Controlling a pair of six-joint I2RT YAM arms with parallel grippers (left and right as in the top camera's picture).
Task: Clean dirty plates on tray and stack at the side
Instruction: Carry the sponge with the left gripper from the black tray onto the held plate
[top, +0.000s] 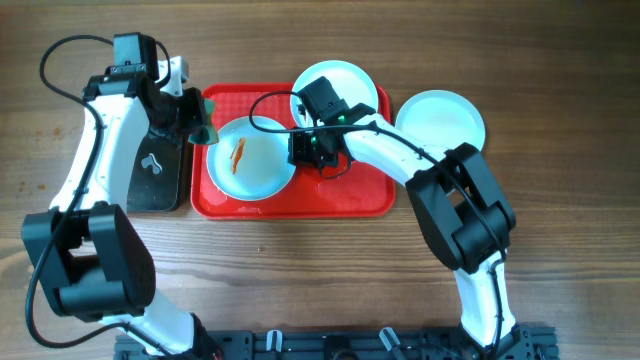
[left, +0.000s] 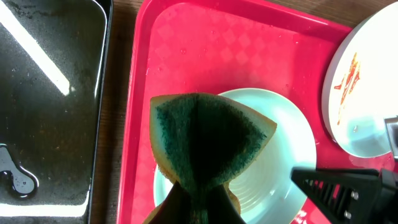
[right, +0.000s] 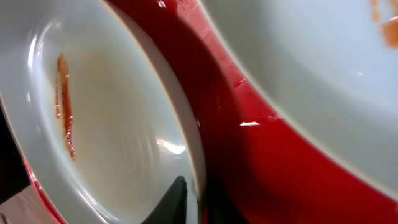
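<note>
The red tray (top: 300, 203) holds two plates. The near-left plate (top: 262, 165) has an orange-brown smear. My right gripper (top: 308, 150) is slightly open around its right rim, one finger inside and one under the rim (right: 199, 202). This plate (right: 112, 124) looks tilted. The second plate (top: 340, 78) lies at the tray's back, partly under the right arm, and is also smeared (left: 360, 106). The third plate (top: 440, 120) sits on the table right of the tray. My left gripper (top: 200, 125) is shut on a green sponge (left: 205, 137) over the near-left plate's (left: 280, 143) left side.
A black tray (top: 158, 170) lies left of the red tray, with a small white object on it. The wooden table shows around both trays. The right gripper's black finger (left: 339, 186) shows at the lower right of the left wrist view.
</note>
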